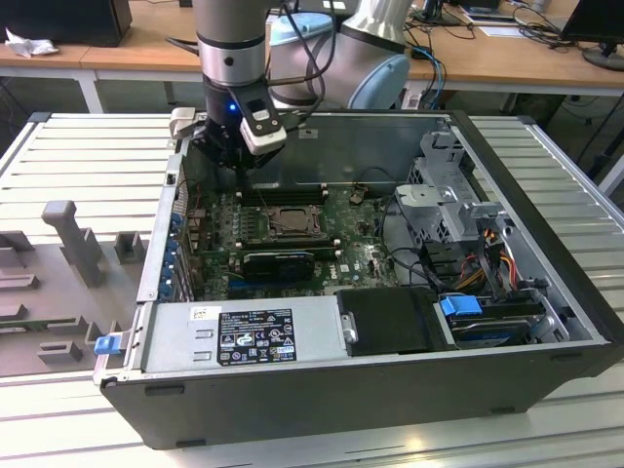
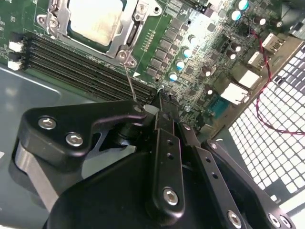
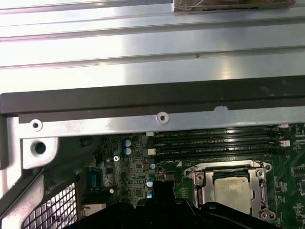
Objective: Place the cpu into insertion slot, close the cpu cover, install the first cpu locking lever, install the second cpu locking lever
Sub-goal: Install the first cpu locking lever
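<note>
In the exterior view we see the gripper [image 1: 237,162] at 11 o'clock of the insertion slot [image 1: 265,223]. The second wrist view adds its jaws closed together beside 1 cpu locking lever [image 2: 129,78].

My arm [image 1: 231,54] is grey with one small blue light. The circuit board [image 2: 162,36] is green, striped by black memory slots [image 2: 81,64] and dotted with blue-topped capacitors [image 2: 180,64]. The cpu [image 2: 95,21] is pale silver-beige, framed by the bright silver cpu cover [image 3: 228,168]. A red wire [image 2: 267,71] shows against a back panel [image 2: 267,143] patterned in a white grid of square holes. The computer case [image 1: 390,390] is black, the label [image 1: 255,336] black and white, the bench [image 1: 88,146] pale grey and ribbed.
</note>
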`<state>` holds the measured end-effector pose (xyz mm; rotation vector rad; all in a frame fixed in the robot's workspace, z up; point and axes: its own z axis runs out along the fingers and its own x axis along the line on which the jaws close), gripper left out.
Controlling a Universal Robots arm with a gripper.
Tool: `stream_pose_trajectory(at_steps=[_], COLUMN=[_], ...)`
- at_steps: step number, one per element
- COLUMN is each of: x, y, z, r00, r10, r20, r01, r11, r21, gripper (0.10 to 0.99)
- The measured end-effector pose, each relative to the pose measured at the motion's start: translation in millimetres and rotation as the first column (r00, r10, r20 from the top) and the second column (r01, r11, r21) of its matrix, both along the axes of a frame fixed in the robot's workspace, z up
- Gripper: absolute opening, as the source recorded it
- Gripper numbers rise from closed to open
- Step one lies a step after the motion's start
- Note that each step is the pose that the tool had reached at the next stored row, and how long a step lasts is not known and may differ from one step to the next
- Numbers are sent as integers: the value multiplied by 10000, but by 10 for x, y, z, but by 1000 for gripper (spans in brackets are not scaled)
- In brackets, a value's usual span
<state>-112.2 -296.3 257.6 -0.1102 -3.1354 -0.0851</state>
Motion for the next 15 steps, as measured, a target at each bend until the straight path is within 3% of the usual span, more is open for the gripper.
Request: stream_pose_trajectory(at_steps=[3,6,8,15], x=[55,242,319,398], y=[0,0,0,0], z=[0,0,1,1], r00=[10000,10000,10000,10000], r10=[-1,-1,-1,-1], r20=[-1,-15,-16,-15], r01=[1,1,1,1], r11=[10000,10000,10000,10000], r21=[1,0,-2,-1], gripper=[106,106,106,106])
